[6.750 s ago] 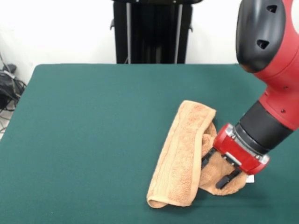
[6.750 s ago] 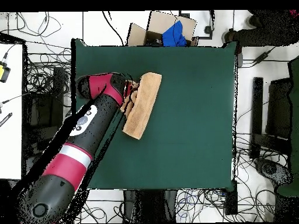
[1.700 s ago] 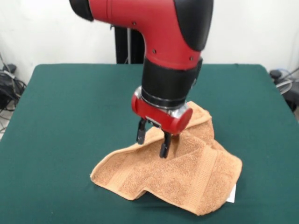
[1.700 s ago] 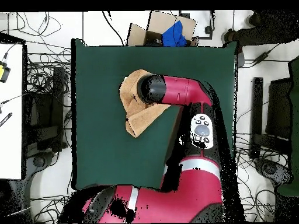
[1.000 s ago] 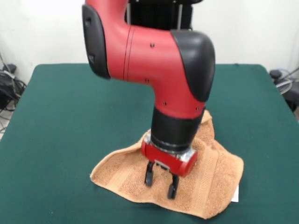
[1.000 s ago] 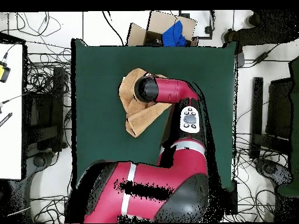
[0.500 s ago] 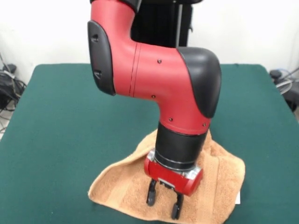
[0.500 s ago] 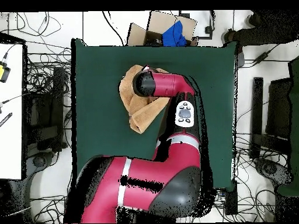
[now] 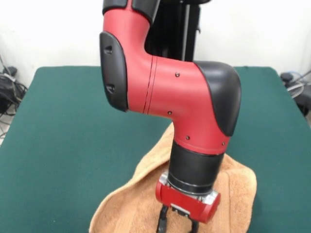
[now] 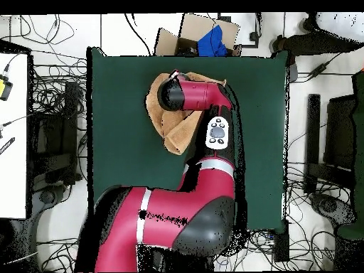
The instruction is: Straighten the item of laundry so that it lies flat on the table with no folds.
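The peach-orange towel [image 9: 138,196] lies rumpled on the dark green table [image 9: 73,121], at the near edge in the front view. It rises in a fold behind the arm. My gripper [image 9: 178,227] is low over the towel's middle, its tips cut off by the picture's bottom edge. In the overhead view the towel [image 10: 175,136] sits at the table's [image 10: 121,142] far middle, and the arm's black wrist [image 10: 170,94] covers the gripper. The white tag is hidden.
The red and black arm [image 9: 165,92] fills the middle of the front view. The black pedestal [image 9: 189,29] stands behind the table. A cardboard box with blue cloth [image 10: 202,35] and cables lie past the table's far edge in the overhead view.
The gripper has moved towards the table's near edge in the front view and the towel has slid with it. The towel's left corner and white tag have passed out of the picture.
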Tool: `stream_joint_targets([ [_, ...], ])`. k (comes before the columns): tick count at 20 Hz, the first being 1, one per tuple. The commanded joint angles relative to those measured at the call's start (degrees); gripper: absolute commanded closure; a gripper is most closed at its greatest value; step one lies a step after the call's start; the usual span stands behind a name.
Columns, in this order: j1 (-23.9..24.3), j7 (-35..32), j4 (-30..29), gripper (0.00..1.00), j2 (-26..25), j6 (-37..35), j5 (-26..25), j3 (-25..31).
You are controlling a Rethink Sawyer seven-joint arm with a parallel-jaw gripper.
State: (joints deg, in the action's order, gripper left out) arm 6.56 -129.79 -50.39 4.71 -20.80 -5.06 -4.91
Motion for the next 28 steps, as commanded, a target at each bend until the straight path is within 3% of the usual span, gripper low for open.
stream_joint_targets([
  [1, -0.36, -8.53, -0.02, 0.00, -6.21, 4.41, 1.62, 2.30],
  [3, 0.05, -7.55, -3.16, 0.00, -4.40, -0.66, 2.83, 4.15],
  [7, -4.70, -13.38, -9.25, 0.00, 0.43, -7.58, 4.64, -1.21],
  [15, -8.69, -14.50, -18.31, 0.00, 9.29, -16.71, 8.98, -3.94],
  [19, -11.31, -15.51, -20.82, 0.00, 12.82, -18.25, 9.82, -6.87],
  [23, -10.96, -14.26, -23.70, 0.00, 16.03, -18.57, 11.52, -6.19],
  [28, -14.00, -16.61, -24.19, 0.00, 18.09, -20.79, 12.76, -9.02],
])
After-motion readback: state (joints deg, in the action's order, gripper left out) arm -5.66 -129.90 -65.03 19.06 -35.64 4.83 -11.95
